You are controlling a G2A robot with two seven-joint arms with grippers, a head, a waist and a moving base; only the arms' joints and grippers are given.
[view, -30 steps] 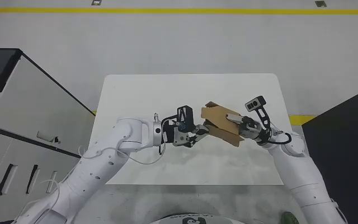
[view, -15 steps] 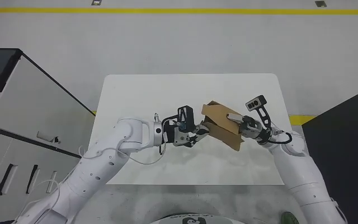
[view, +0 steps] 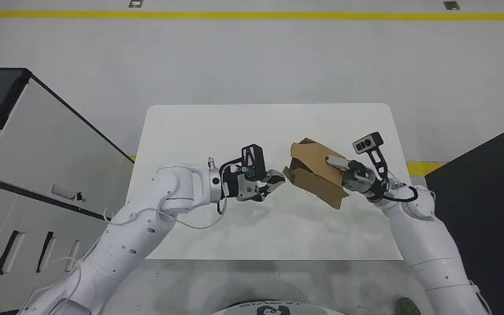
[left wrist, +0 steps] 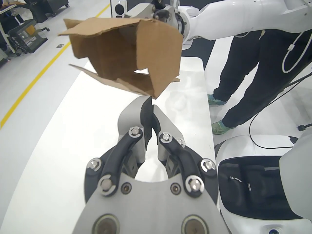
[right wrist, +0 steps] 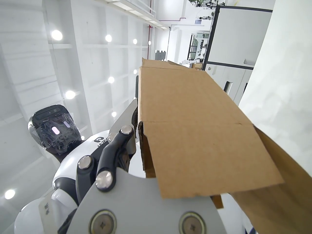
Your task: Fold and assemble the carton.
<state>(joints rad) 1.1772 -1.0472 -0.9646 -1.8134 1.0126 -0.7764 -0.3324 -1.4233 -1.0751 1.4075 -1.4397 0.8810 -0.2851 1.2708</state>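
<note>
A brown carton point(view: 315, 168), partly opened with loose flaps, hangs tilted above the white table point(view: 197, 134). My right gripper point(view: 339, 164) is shut on the carton's wall at its right side. In the right wrist view the carton point(right wrist: 190, 122) covers one finger, and the other finger point(right wrist: 126, 119) presses on its edge. My left gripper point(view: 274, 176) is to the left of the carton, shut and holding nothing. In the left wrist view its fingertips point(left wrist: 148, 103) sit just under the carton's point(left wrist: 117, 57) lowest corner, apart from it.
The table point(left wrist: 73, 113) has bare room on its left half and in front of the arms. A light grey cabinet point(view: 20, 102) stands off the table's left side, and a dark unit point(view: 472, 181) off its right side.
My left gripper has drawn back to the left, off the carton it was touching. The right gripper has carried the carton slightly right and up.
</note>
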